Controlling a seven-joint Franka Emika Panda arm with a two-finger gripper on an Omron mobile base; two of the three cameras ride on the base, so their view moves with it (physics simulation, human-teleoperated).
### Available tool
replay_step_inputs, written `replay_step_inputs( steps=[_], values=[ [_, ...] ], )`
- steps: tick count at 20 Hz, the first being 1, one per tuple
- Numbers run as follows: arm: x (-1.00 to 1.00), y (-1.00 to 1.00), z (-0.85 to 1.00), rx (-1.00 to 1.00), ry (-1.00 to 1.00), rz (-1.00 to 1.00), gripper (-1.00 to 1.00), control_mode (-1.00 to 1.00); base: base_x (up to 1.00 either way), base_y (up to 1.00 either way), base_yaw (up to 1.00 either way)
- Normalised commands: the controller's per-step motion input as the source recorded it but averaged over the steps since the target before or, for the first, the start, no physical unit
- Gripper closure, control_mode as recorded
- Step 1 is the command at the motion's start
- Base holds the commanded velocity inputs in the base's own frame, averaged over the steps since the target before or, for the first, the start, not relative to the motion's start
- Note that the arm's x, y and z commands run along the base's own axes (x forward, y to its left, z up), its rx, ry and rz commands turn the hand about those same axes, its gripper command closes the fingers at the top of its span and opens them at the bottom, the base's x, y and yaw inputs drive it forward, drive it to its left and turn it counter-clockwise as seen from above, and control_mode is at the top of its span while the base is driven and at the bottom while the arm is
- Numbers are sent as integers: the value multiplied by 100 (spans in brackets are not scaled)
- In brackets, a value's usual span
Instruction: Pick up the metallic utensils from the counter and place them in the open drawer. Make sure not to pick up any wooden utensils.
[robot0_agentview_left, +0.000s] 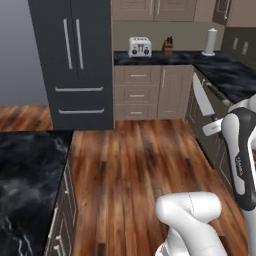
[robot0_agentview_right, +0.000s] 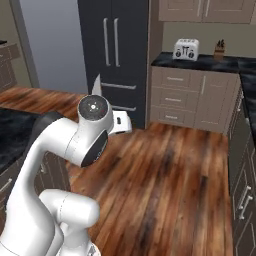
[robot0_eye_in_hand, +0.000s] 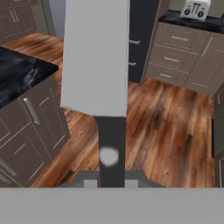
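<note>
My gripper (robot0_eye_in_hand: 111, 179) is shut on the dark handle of a kitchen knife (robot0_eye_in_hand: 96, 57), one of the metallic utensils. Its broad silver blade points away from the hand. In the left base view the knife (robot0_agentview_left: 202, 95) stands blade-up above the gripper (robot0_agentview_left: 214, 127), in the air over the wooden floor. From the right, the blade tip (robot0_agentview_right: 97, 84) shows behind the arm's joint, with the gripper (robot0_agentview_right: 120, 122) beside it. The black marble counter (robot0_agentview_left: 25, 175) lies to the left. The open drawer and the wooden utensils are out of view.
A dark fridge (robot0_agentview_left: 77, 60) stands ahead. The back counter carries a toaster (robot0_agentview_left: 140, 46), a knife block (robot0_agentview_left: 168, 46) and a paper towel roll (robot0_agentview_left: 210, 42). Taupe cabinets (robot0_eye_in_hand: 30, 127) sit under the near counter. Wooden floor (robot0_agentview_left: 135, 165) spreads between them.
</note>
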Motion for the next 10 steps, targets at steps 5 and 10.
replay_step_inputs(
  steps=[5, 10],
  values=[
    [0, 0, 0, 0, 0, 0, 100, 100, 100, -3, 0],
    [0, 0, 0, 0, 0, 0, 100, 100, 100, -5, 0]
  ],
)
